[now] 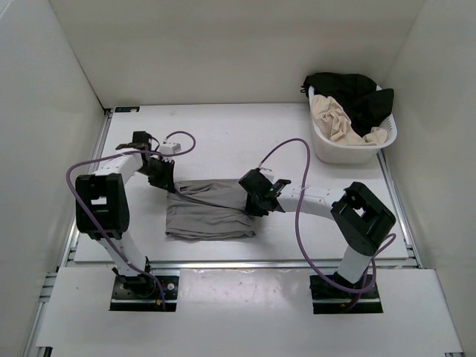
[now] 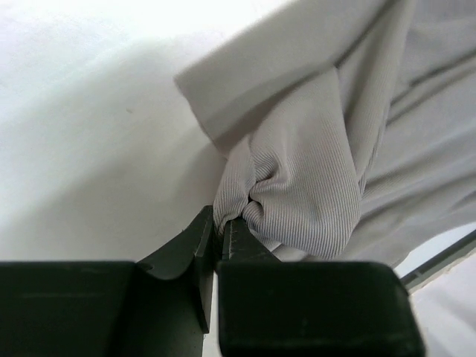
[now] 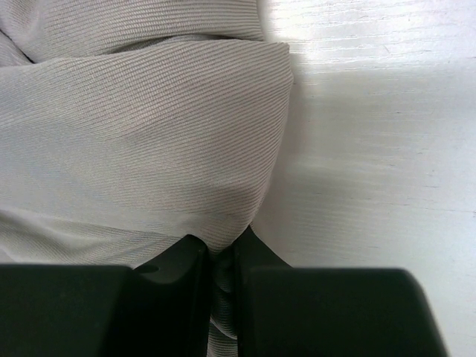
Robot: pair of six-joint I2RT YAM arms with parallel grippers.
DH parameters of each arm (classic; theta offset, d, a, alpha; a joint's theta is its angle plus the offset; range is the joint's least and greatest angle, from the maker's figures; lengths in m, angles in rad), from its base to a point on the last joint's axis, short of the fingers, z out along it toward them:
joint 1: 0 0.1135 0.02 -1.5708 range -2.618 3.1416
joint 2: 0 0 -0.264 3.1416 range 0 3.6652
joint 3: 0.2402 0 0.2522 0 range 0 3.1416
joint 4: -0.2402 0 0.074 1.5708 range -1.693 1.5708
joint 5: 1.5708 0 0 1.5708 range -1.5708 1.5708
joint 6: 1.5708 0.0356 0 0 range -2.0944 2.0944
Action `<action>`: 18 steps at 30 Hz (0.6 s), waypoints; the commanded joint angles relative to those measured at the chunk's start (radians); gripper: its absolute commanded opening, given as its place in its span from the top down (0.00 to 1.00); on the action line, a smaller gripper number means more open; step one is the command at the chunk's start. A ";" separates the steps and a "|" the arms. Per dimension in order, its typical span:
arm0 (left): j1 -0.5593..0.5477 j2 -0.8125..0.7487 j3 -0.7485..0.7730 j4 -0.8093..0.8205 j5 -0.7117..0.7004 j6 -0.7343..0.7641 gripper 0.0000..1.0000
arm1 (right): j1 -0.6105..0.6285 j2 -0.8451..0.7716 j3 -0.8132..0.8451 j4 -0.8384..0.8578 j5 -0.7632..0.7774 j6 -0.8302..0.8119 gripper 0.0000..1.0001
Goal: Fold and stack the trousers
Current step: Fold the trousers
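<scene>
On one white table (image 1: pixel 223 134), between the left arm (image 1: pixel 100 204) and the right arm (image 1: pixel 361 216), the single pair of grey trousers (image 1: pixel 208 216) lies near the front edge as a compact, rumpled rectangle. It looks folded at least once, but not yet squared off. One white basket (image 1: pixel 327 152) stands well apart at the far right corner and holds two other items, a black garment (image 1: pixel 357 93) and a cream garment (image 1: pixel 335 119). No stack is in sight, so stacking appears to remain, along with at least one more fold. Both pincers are pinched tight on cloth: the left gripper (image 2: pixel 221 230) bunches a far-left corner of the trousers, and the right gripper (image 3: pixel 219 253) clamps their right-hand edge, which suggests a two-handed fold is under way.
</scene>
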 commanded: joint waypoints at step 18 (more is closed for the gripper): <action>0.017 -0.069 0.082 -0.038 0.100 0.278 0.21 | 0.301 -0.053 0.313 -0.346 0.259 -0.148 0.38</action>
